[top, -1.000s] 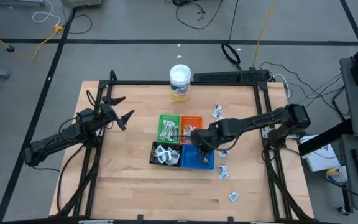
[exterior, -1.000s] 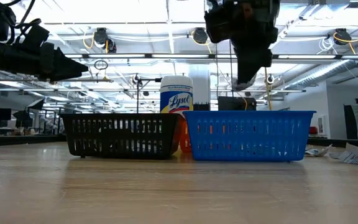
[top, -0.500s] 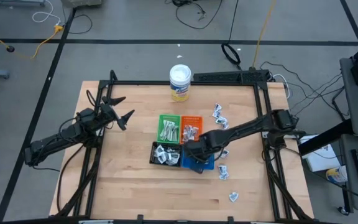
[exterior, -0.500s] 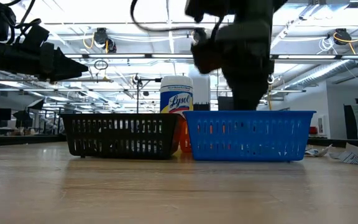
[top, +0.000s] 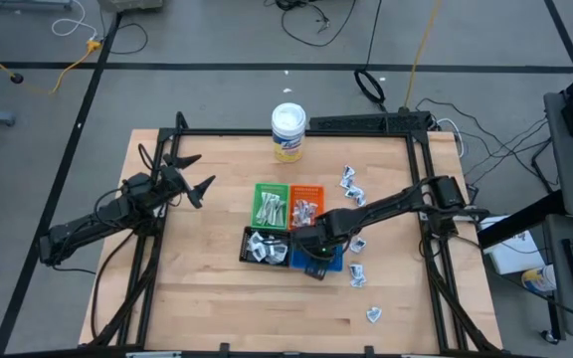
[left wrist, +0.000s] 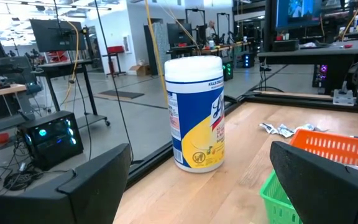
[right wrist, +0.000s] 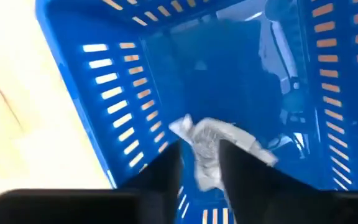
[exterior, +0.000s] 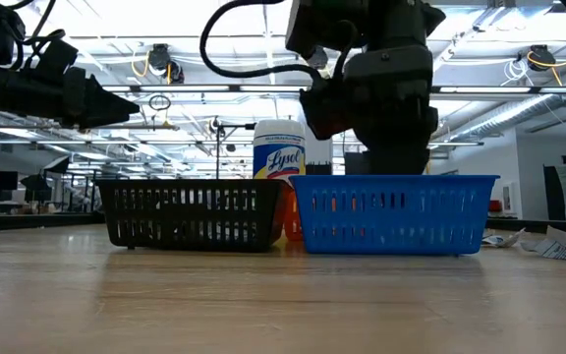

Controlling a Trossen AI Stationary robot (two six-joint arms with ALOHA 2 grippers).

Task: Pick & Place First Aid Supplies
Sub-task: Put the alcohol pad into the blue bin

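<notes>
Packet between right pincer fingers inside blue tray, grip unclear, Lysol tub behind

Bright ceiling strip lights glare up top in the low view; the right wrist view blurs throughout.

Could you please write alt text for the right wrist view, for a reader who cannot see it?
The right gripper reaches down into a blue slotted plastic tray, with a crumpled white-grey packet at its two dark fingertips, which stand slightly apart. A strip of pale wooden table shows beside the tray.
</notes>
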